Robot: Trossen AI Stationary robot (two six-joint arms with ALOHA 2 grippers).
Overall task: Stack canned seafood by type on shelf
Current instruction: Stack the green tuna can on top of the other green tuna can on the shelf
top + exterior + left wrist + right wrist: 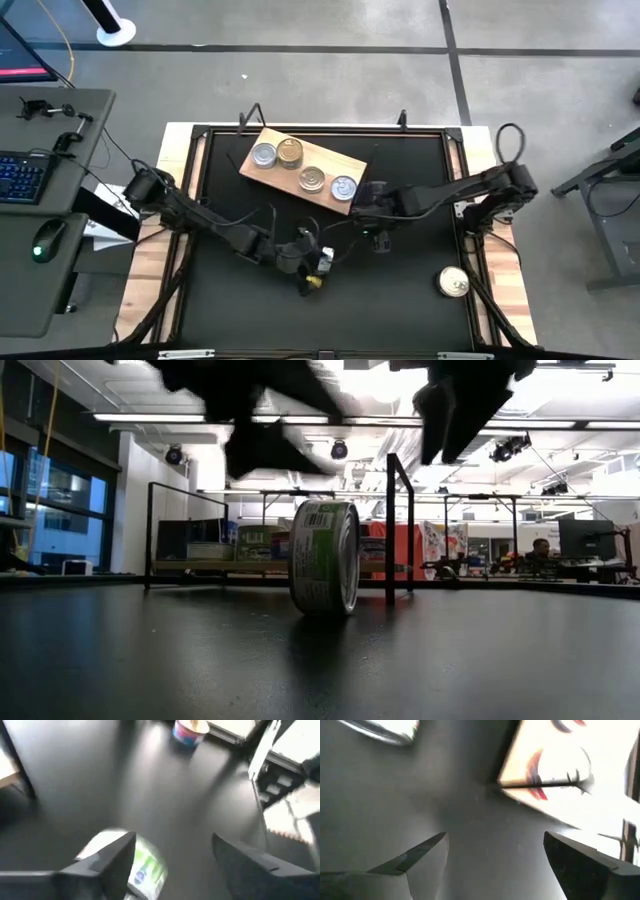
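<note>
- On the black table [400,300], near its middle, the left gripper [312,262] is hovering over a green-labelled tin [325,556] that is standing on its edge, as the low view shows.
- In the left wrist view its fingers [102,865] are standing wide, with the tin [142,867] beside one finger rather than between the two; nothing is gripped.
- The right gripper [372,205] is sitting just beside the near end of the wooden shelf [262,140]; in its wrist view the jaws are spread wide and empty.
- Four tins are lying in a row on the shelf: a silver-topped one [264,155], a gold-topped one [290,152], a light-topped one [313,179], and a silver-topped one [343,187].
- A sixth tin [453,283], light-topped, is lying flat by the table's right edge, well apart from both arms.
- Step in hand, as judged: the shelf tins are not yet stacked by type, and the on-edge tin is loose. The next move is probably calling for a re-grasp of a tin that could roll.
- Hard to make out: whether any shelf tin is already sitting on another; the left wrist view is blurring the tin's label; the low view is cutting off both grippers at the top.
</note>
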